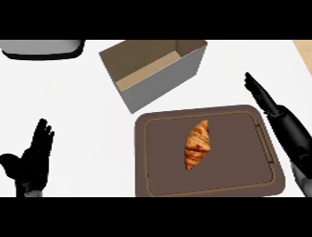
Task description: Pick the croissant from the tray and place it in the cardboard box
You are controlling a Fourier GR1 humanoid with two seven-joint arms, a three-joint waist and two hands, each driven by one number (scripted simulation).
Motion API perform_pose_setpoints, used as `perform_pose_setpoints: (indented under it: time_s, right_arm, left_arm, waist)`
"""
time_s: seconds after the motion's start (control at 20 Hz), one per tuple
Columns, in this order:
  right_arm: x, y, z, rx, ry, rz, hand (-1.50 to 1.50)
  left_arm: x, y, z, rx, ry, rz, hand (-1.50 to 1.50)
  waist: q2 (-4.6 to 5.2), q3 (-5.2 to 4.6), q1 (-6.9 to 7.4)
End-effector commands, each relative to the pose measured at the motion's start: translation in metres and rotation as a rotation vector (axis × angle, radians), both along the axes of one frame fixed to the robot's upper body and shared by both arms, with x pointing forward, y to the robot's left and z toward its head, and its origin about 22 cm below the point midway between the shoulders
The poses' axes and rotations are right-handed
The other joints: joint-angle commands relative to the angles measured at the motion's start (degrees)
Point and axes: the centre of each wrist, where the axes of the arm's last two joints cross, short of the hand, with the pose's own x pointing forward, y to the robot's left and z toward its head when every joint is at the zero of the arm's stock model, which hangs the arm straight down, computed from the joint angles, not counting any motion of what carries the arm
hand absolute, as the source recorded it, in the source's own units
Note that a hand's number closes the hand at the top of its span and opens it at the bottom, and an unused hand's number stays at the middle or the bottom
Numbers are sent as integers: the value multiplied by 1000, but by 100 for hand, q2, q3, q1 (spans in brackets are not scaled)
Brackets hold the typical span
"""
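**Lying on the tray, the croissant is untouched by either hand**

Resting lengthwise near the middle of the brown tray (159, 185), the croissant (197, 144) points one tip up toward the far side of the counter and the other down toward the robot. Its golden crust is ridged, with darker brown bands across the middle. Nothing touches it; bare tray floor shows on every side of it, inside a thin raised line that runs round the tray's inner edge.

The cardboard box (159, 88) stands just beyond the tray's far left corner, turned at an angle to it. It is open at the top, so the tan inside walls show, while its outer faces look grey. The box's near corner comes close to the tray's rim, but whether the two touch cannot be told.

The right hand (261, 95) is at the right of the view, beside the tray's far right corner. Its fingers are stretched out straight and close together, pointing away from the robot, and they hold nothing. The forearm behind it runs down along the tray's right edge.

The left hand (30, 157) shows low at the left, well apart from the tray, fingers up and relaxed, thumb out to the side, empty.

A grey appliance (39, 49) with a dark base sits at the counter's far left edge, partly cut off.

The white counter (76, 106) carries all of it.
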Motion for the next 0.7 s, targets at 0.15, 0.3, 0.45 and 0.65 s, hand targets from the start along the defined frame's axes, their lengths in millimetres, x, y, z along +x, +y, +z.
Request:
perform_pose_setpoints:
  time_s: [0.15,0.3,0.45,0.65]
  right_arm:
    - [1,23,-29,10,252,-226,-150]
    - [-6,-23,-23,-623,157,-72,-150]
    - [-26,-11,-58,-740,293,-218,-150]
    - [-55,6,-66,-266,270,-266,-150]
  left_arm:
    - [29,50,39,340,15,-11,0]
    - [25,53,39,381,-6,-57,0]
    - [32,77,56,480,38,-72,0]
    - [35,69,55,489,56,-52,0]
  waist:
    - [-257,97,145]
    - [-263,-147,372]
    - [-284,69,132]
    - [-298,101,86]
